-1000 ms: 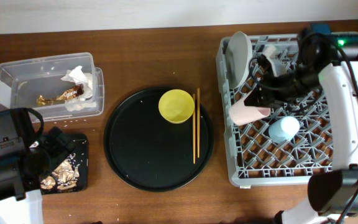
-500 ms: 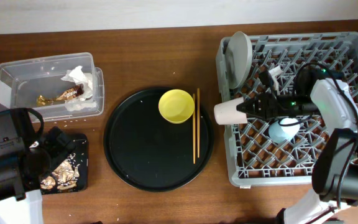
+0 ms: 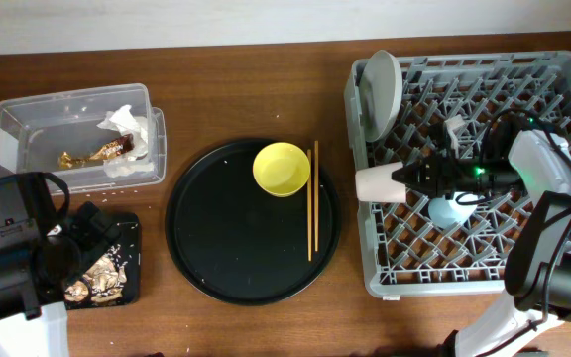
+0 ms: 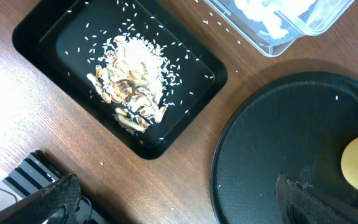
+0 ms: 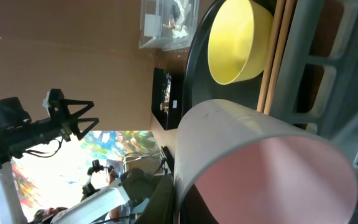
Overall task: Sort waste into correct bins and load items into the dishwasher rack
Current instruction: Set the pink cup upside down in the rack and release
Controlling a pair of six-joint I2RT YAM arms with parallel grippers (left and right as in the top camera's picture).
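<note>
My right gripper (image 3: 404, 181) is shut on the rim of the small pink cup (image 3: 376, 184), which it holds sideways over the left edge of the dishwasher rack (image 3: 434, 280). In the right wrist view the pink cup (image 5: 260, 168) fills the lower middle and right of the frame, one finger (image 5: 165, 200) outside its wall. The light-blue cup (image 3: 451, 208) and the upright grey plate (image 3: 382, 91) sit in the rack. The yellow bowl (image 3: 282, 169) and chopsticks (image 3: 312, 203) lie on the round black tray (image 3: 236, 248). My left gripper (image 3: 89, 236) stands open above the shallow black tray (image 4: 48, 28) of food scraps (image 4: 132, 93).
The clear box (image 3: 28, 124) at the far left holds the white napkin (image 3: 127, 124) and the gold-brown wrapper (image 3: 92, 154). Bare wooden table (image 3: 226, 94) lies between the box, the round tray and the rack.
My right arm swung down and carried the pink cup left past the rack's edge, turning it sideways, then back slightly right. The left arm has not moved.
</note>
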